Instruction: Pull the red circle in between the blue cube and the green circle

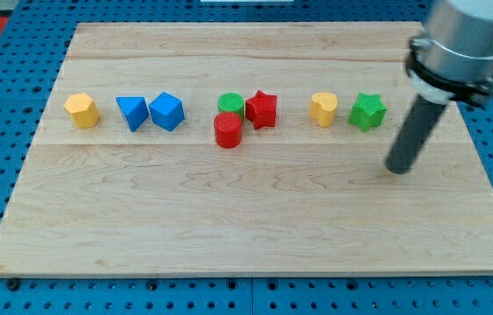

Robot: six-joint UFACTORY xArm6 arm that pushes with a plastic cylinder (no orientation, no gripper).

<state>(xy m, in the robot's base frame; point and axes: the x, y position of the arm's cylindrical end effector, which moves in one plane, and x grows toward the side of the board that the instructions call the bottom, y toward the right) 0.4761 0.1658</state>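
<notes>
my tip (pixel 397 169) rests on the bench (pixel 246 227) at the right of the frame, below the green star (pixel 368 112), well apart from the red circle (pixel 228 130), which lies far to its left. there is no claw here, only the rod, holding nothing. the red circle sits at centre frame, touching the green circle (pixel 230 105) just above it, the red star (pixel 262 109) beside. the blue cube (pixel 166 111) stands left, with a gap between. no writing can be read.
</notes>
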